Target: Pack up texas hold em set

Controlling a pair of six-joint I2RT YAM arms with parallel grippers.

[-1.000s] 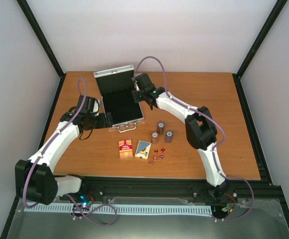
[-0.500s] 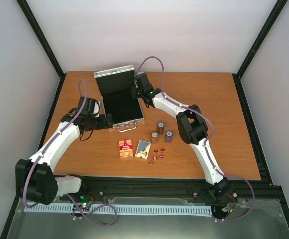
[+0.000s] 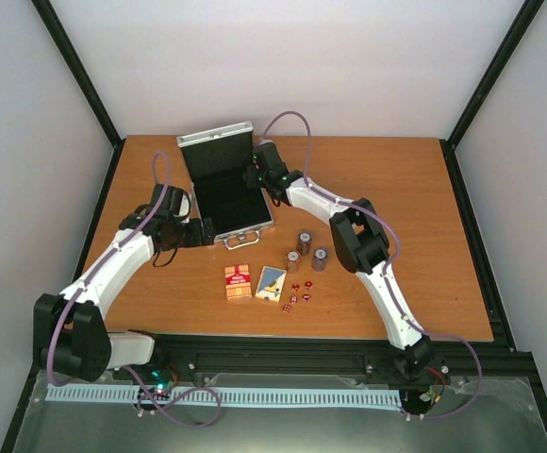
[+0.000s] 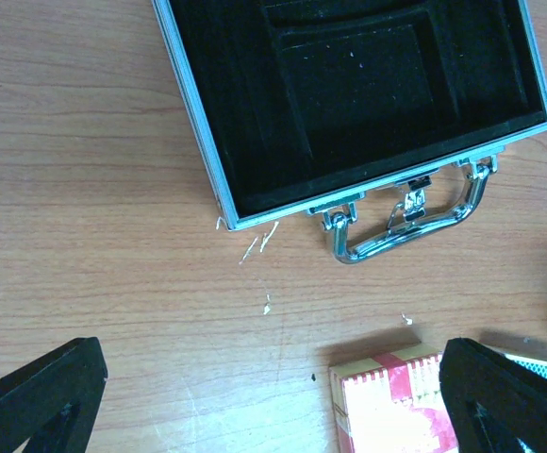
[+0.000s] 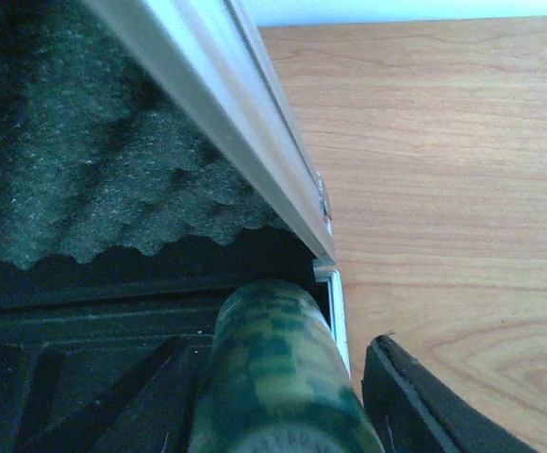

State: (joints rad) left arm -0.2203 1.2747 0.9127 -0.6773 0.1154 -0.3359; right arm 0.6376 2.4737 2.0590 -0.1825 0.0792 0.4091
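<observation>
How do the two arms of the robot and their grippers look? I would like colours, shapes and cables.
Both the left arm and the right arm have smooth white links joined by bulky black joints. A thin purple cable loops along each arm. The left gripper and the right gripper are black; the fingers are flat, matte wedges. No markings can be read.

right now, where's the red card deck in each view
Top external: the red card deck lies left of centre in the lower half, just below the briefcase.
Left wrist: the deck is at the bottom edge, right of centre, partly cut off.
Right wrist: not in it.
Shared landmark: the open silver briefcase.
</observation>
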